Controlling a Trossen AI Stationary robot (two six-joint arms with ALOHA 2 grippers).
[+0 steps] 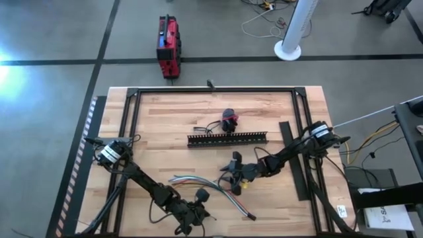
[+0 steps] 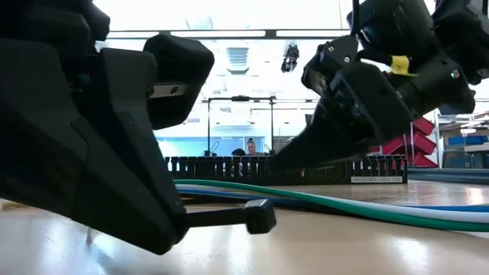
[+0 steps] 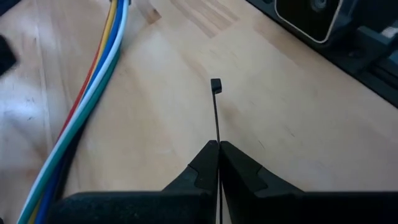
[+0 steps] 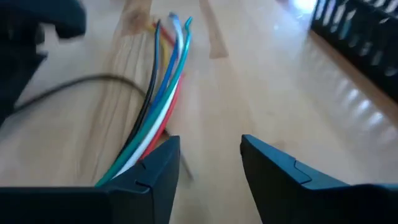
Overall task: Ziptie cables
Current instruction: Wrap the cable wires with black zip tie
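The cables (image 1: 211,190) are a loose bundle of green, white, blue and red wires lying on the wooden table near its front middle. My left gripper (image 3: 217,149) is by the front edge, near the bundle, shut on the thin black ziptie (image 3: 216,115). The ziptie's small head (image 2: 260,216) sticks out ahead of the fingertips. My right gripper (image 4: 208,155) stands open low over the table at the bundle's right part. The cables (image 4: 163,87) pass along the outer side of one of its fingers (image 4: 158,165), and the thin dark end of the ziptie's strip is between the fingers. My left gripper pinches the ziptie's strip (image 3: 217,138) between its two fingertips, a little behind the head. The fingers slant down toward the table and lie along the strip. The strip juts out nearly level just over the wood; whether the head rests on the table I cannot tell. My right gripper: I cannot tell whether its finger touches the cables that run past it.
A long black slotted duct (image 1: 228,139) lies across the table's middle, with a red-and-black lump (image 1: 229,120) and a small wire tangle behind it. A flat black strip (image 1: 294,158) lies at the right. A black frame (image 1: 211,90) borders the table.
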